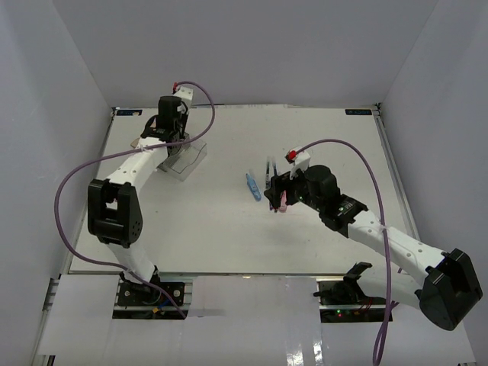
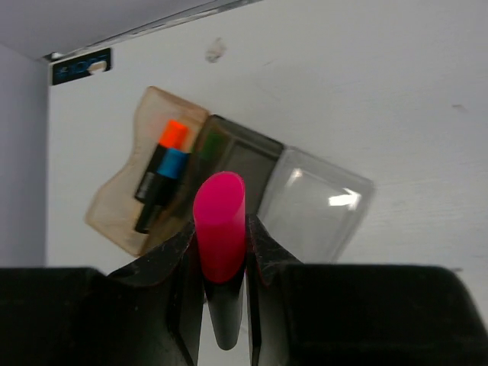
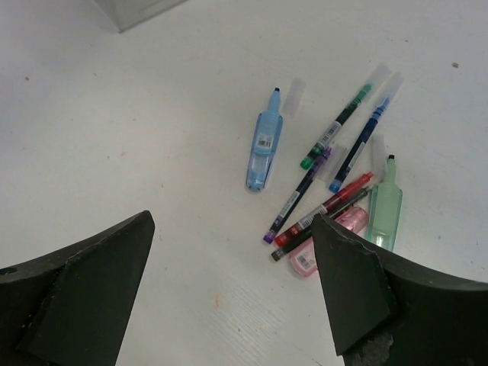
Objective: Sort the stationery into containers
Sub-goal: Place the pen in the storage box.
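The left gripper (image 2: 221, 236) has its jaws clamped on a stubby highlighter with a bright pink cap (image 2: 219, 202), and the cap stands up between the black fingers (image 2: 183, 259). It hangs above the small transparent plastic organiser tray (image 2: 320, 206), which lies near the far left corner of the white table (image 1: 229, 229). The tray's amber compartment (image 2: 114, 213) holds two black highlighters lying together, one with an orange cap (image 2: 174, 134) and one with a blue cap (image 2: 172, 162). A dim green shape shows in the smoky grey compartment (image 2: 244, 164) next to it, and the clear compartment adjoins that. The right gripper (image 3: 229, 290) has its jaws wide apart, holding nothing, over the middle-right of the table. Below it lie a pastel blue marker (image 3: 264, 145), a pastel mint marker (image 3: 383, 206) and a pastel pink marker (image 3: 320, 252). The pink one is partly under thin pens (image 3: 335, 126) in red and black, with others in green, blue and purple close by. All of these are well apart from the tray.
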